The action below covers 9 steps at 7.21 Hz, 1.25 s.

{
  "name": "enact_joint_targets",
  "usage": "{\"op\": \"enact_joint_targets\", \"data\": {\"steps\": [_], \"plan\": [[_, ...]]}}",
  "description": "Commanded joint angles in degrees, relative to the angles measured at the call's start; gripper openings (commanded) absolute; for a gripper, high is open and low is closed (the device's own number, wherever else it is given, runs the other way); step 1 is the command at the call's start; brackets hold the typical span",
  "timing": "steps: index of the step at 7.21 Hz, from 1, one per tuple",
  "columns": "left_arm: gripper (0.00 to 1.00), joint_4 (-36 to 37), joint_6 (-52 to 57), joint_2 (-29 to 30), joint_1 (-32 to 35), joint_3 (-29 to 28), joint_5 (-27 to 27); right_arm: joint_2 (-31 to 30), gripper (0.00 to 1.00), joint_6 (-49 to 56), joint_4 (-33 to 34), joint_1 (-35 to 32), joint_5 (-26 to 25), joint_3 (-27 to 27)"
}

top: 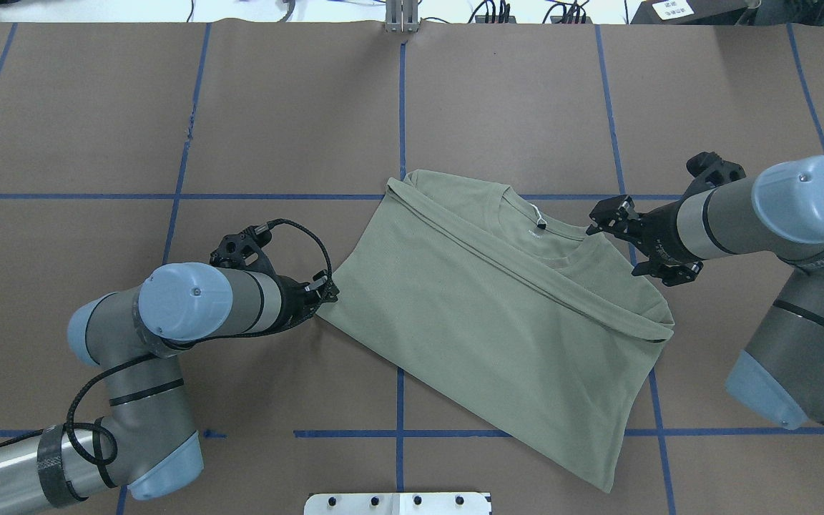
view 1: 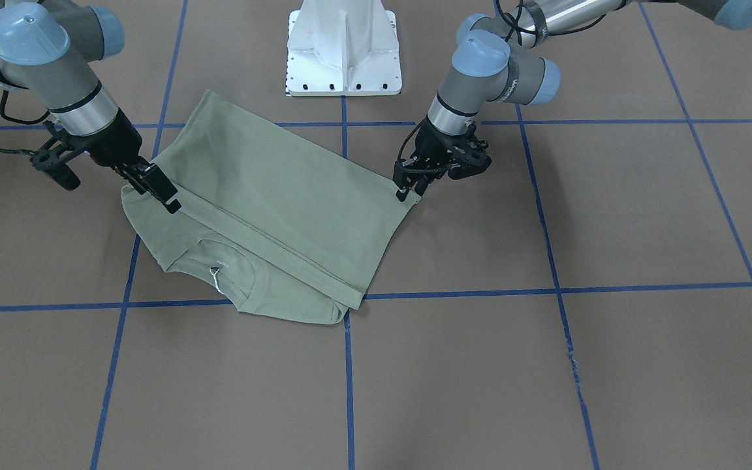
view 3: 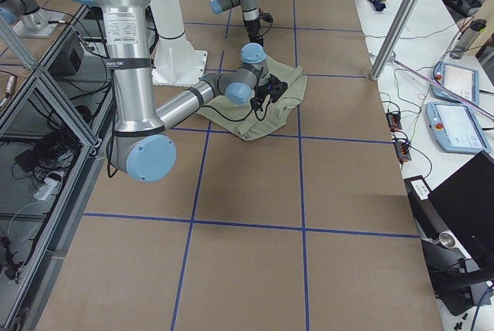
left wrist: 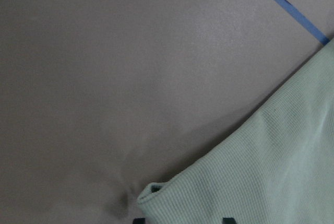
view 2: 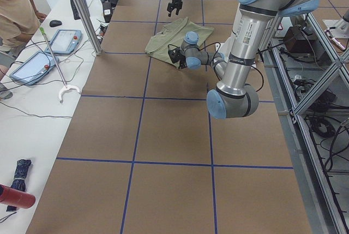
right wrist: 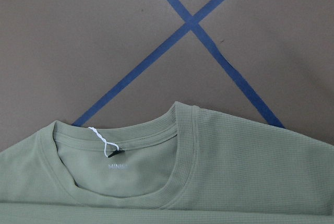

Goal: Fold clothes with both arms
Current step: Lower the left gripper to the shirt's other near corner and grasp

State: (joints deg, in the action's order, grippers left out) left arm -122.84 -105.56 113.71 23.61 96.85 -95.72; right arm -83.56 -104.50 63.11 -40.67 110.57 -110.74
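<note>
At nine o'clock, black two-finger left gripper (top: pixel 327 290): narrowly parted, tips at a doubled-over corner of cloth. At centre, pale sage-green fine-ribbed knit shirt (top: pixel 505 315), folded into a slanted rectangle on matte brown table (top: pixel 97 107), round collar toward twelve. At three o'clock, black right gripper (top: pixel 612 250): spread wide beside the shoulder, holding nothing.

A robotics lab: blue-taped tabletop (view 2: pixel 163 130), aluminium framing (view 2: pixel 319 95) at 3 o'clock, teach pendants (view 2: pixel 32 66) at 10 o'clock (an operator (view 2: pixel 16 10) sits beside them).
</note>
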Motion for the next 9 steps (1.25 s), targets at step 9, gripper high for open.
{"op": "enact_joint_targets", "data": {"steps": [9], "plan": [[0.0,-1.95,14.74,5.7,15.01,-10.39,3.35,0.24,1.0,-0.27,-0.53,0.16,-0.09,-0.27]]}}
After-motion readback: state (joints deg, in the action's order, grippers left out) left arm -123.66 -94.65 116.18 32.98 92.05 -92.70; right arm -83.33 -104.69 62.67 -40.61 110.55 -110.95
